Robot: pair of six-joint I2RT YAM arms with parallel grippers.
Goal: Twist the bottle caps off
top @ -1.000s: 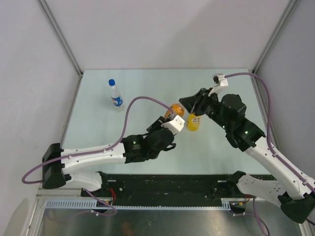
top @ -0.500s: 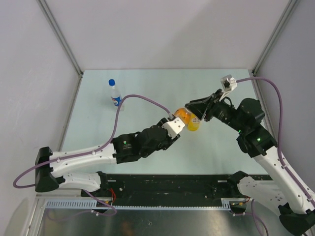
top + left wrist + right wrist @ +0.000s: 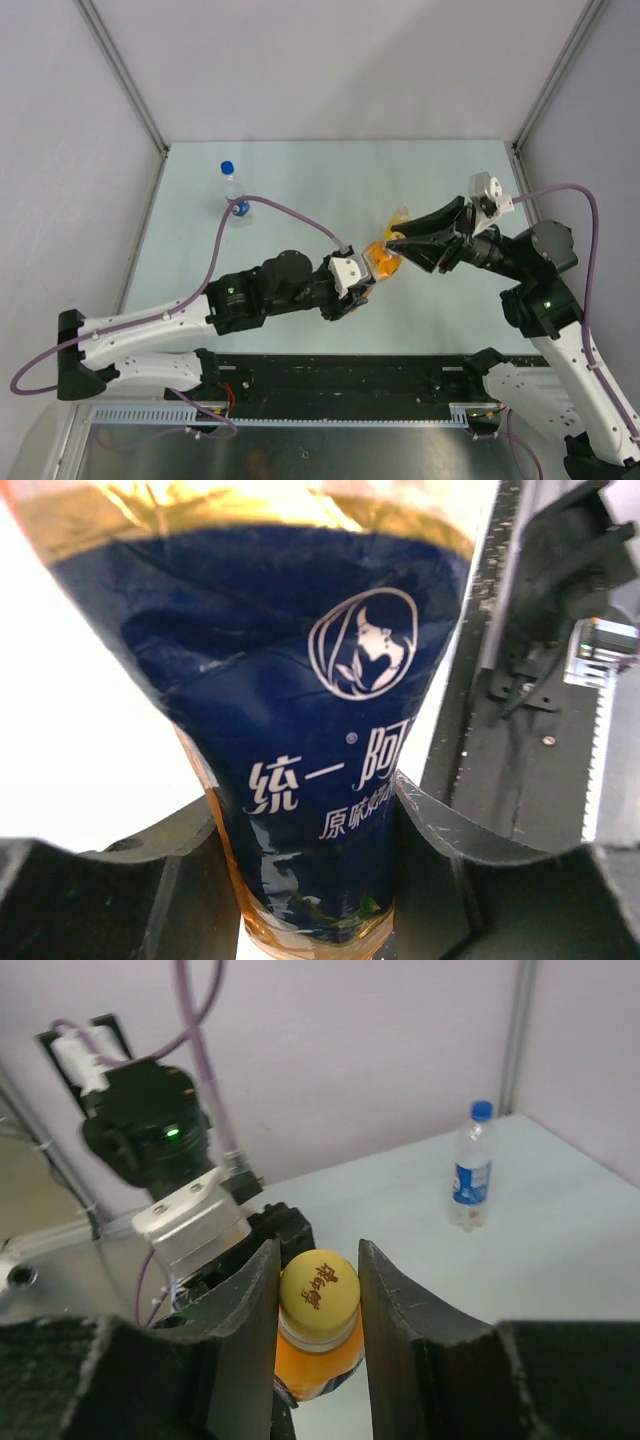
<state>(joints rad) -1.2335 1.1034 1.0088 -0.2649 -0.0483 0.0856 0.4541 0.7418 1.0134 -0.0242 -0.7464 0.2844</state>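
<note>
Wide room lies on the table (image 3: 310, 180); the water bottle (image 3: 234, 196) stands well apart, near the left wall. My left gripper (image 3: 366, 270) clamps the orange bottle (image 3: 300, 680) by its label, over the table's near middle. My right gripper (image 3: 392, 240) pinches its yellow cap (image 3: 318, 1290).

Left gripper (image 3: 305, 815) is clamped on the bottle (image 3: 320, 600), black jaws pressing its left and right sides low in frame. Dark blue label (image 3: 250, 690) faces the camera: white Chinese characters, plus a round logo (image 3: 362, 643) of a woman's profile. Orange liquid shows below the label, a gold band above it. Bright counter (image 3: 80, 740) on the left, black frame (image 3: 520, 770) on the right with a small green light (image 3: 583, 650).
</note>
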